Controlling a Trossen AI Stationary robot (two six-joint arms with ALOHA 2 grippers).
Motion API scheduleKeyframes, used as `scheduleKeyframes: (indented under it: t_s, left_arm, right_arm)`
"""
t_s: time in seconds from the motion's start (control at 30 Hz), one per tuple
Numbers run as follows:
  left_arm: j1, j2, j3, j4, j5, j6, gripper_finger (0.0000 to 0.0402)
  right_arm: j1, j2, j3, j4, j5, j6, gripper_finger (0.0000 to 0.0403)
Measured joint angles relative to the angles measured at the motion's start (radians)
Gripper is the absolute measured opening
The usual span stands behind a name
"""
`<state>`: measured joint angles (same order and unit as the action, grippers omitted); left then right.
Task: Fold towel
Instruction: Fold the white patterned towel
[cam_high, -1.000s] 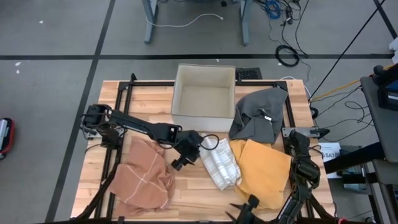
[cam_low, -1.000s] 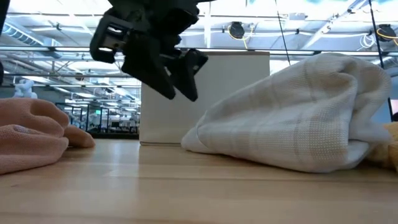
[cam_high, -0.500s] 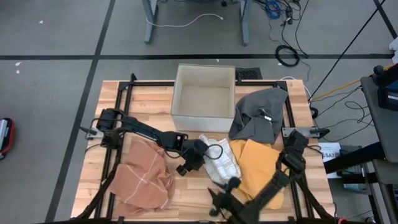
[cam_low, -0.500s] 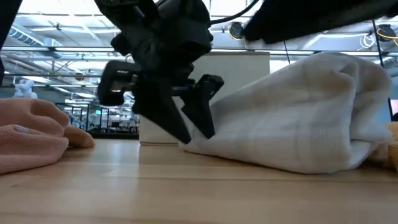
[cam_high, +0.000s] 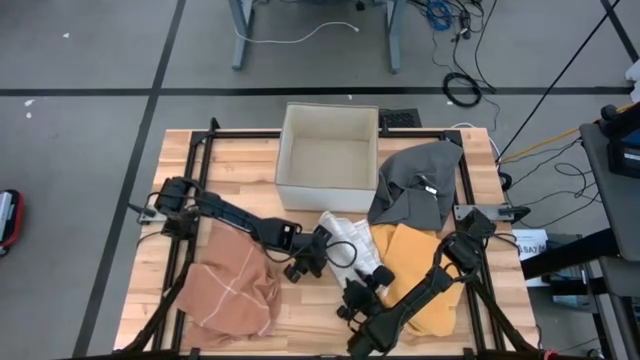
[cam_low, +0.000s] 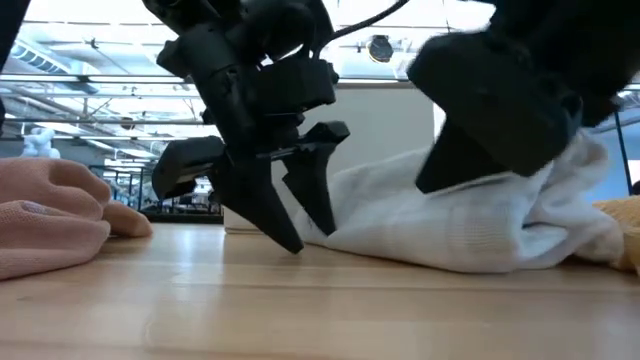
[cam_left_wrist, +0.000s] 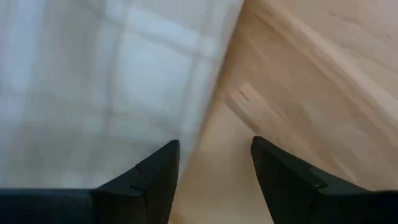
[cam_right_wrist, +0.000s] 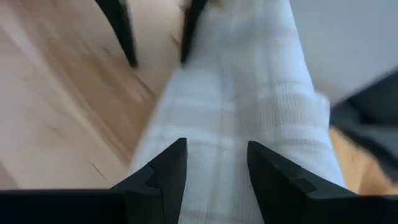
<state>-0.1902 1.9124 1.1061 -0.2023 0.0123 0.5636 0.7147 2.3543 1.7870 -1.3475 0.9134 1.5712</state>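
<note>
Looking down on your table (cam_high: 230, 150), the white towel (cam_high: 352, 243) lies crumpled near the middle, just in front of the open box (cam_high: 328, 158), w/ the orange cloth (cam_high: 420, 262) touching its right side and the grey cloth (cam_high: 415, 185) behind that. The pink cloth (cam_high: 232, 282) sits apart at front left.

Your left gripper (cam_high: 312, 262) is at the towel's left edge. Low view shows its fingers (cam_low: 262, 205) spread apart, tips down at the wood or just off it, right beside the towel's hem. The wrist cam shows one finger (cam_left_wrist: 149, 180) over white fabric, the other over bare wood, so it straddles the edge w/o pinching anything.

Your right gripper (cam_high: 362, 295) comes in from the front, over the towel's front end. Its fingers (cam_right_wrist: 163, 171) are parted, w/ the white towel (cam_right_wrist: 242, 124) running between them. Whether they actually touch the fabric you can't tell. The low view shows it as a dark bulk above the towel (cam_low: 470, 215), pressing close to the top.

Neither one has closed on the towel; it rests on the table.
</note>
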Motion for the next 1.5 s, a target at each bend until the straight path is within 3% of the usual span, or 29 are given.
scheduleKeyframes:
  t_s: [0.13,0.33,0.6,0.7,1.03,1.13,1.27,1.5]
  left_arm:
    - [0.015,-0.003,0.003,-0.065,0.012,-0.039,0.0211]
    - [0.018,-0.004,0.004,-0.131,0.002,-0.058,0.0211]
    - [-0.016,-0.063,-0.004,-0.232,-0.117,-0.066,0.0211]
    - [-0.051,-0.107,-0.007,-0.247,-0.172,-0.070,0.0211]
    - [-0.193,-0.178,-0.005,-0.237,-0.171,-0.060,0.0211]
    - [-0.222,-0.178,-0.004,-0.261,-0.279,-0.085,0.0211]
    - [-0.228,-0.178,-0.003,-0.413,-0.445,-0.166,0.0211]
    - [-0.255,-0.191,-0.003,-0.582,-0.466,-0.336,0.0211]
  right_arm:
    - [0.004,0.000,-0.082,0.072,-0.086,0.078,0.0155]
    - [0.021,-0.006,-0.152,0.255,-0.055,0.084,0.0155]
    - [0.055,-0.001,-0.113,0.296,-0.032,0.057,0.0155]
    - [0.056,-0.001,-0.109,0.322,-0.034,0.022,0.0155]
    - [0.056,-0.001,-0.109,0.574,-0.023,-0.241,0.0155]
    - [0.056,-0.001,-0.109,0.589,-0.025,-0.252,0.0155]
    - [0.059,-0.002,-0.108,0.559,-0.041,-0.224,0.0155]
    - [0.059,-0.017,-0.105,0.518,-0.011,-0.233,0.0155]
